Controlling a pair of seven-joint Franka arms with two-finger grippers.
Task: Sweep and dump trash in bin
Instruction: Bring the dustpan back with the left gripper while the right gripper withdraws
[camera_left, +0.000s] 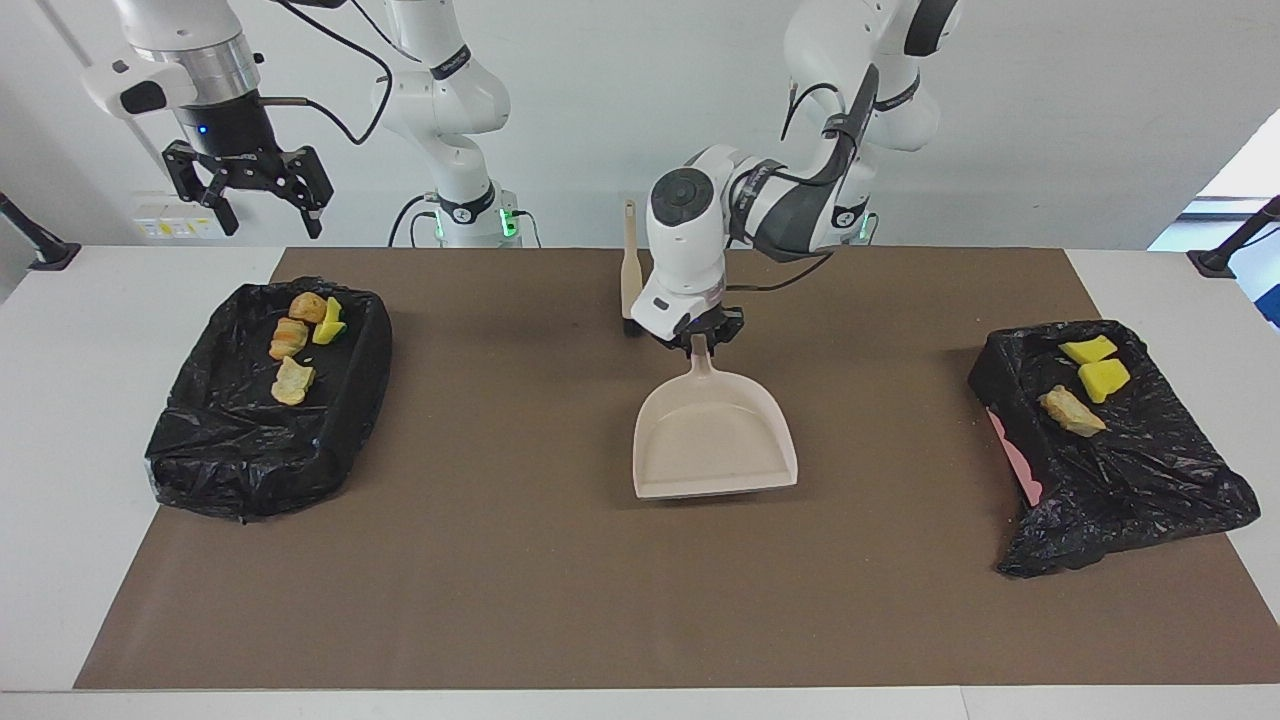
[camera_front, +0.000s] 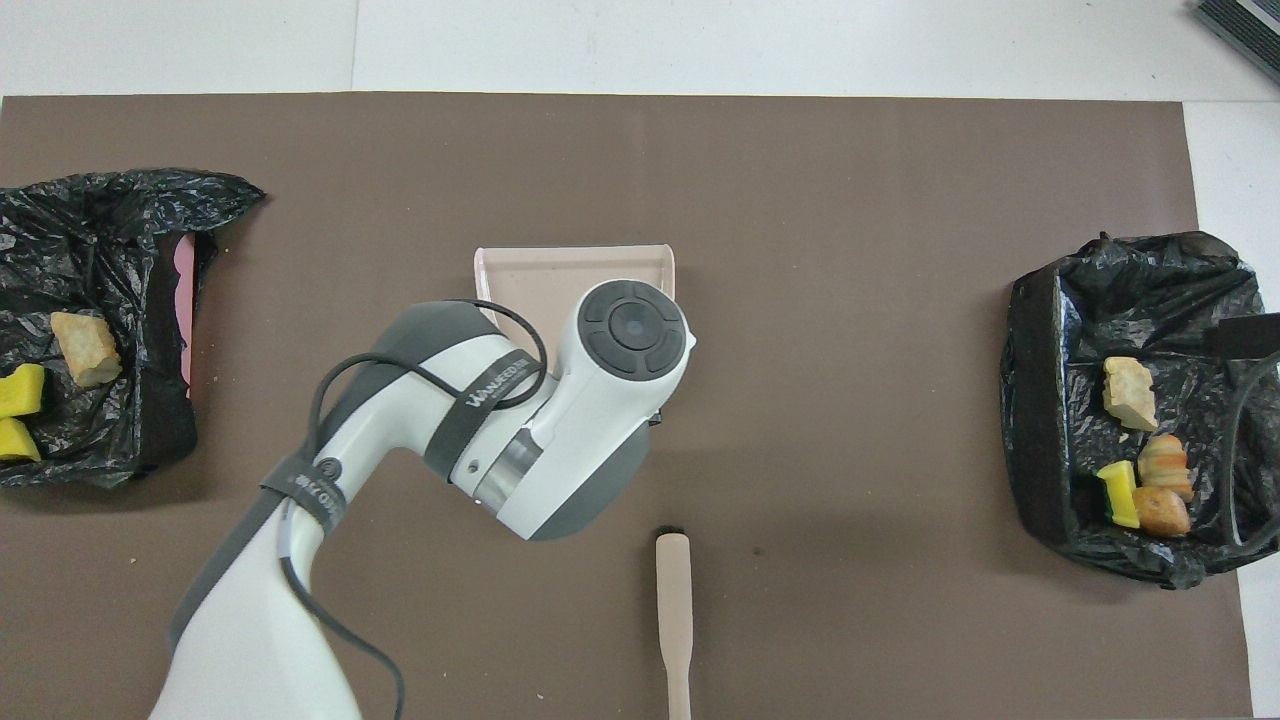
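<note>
Facing view: your left gripper (camera_left: 702, 335) was clamped on the dustpan (camera_left: 714, 438) handle, the pan empty at mid-mat beside the brush (camera_left: 630, 282). Your right gripper (camera_left: 248, 190), jaws wide and empty, waited above the bin (camera_left: 200, 455) at its end. All trash (camera_left: 298, 340) lay in the two bins, none on the mat. Dumping looked done; next you'd need to set the pan down.

Left claw (camera_left: 701, 337) low over the surface's middle, fingers clamped, wrist bent down, right claw (camera_left: 248, 190) raised, fingers spread, waiting
</note>
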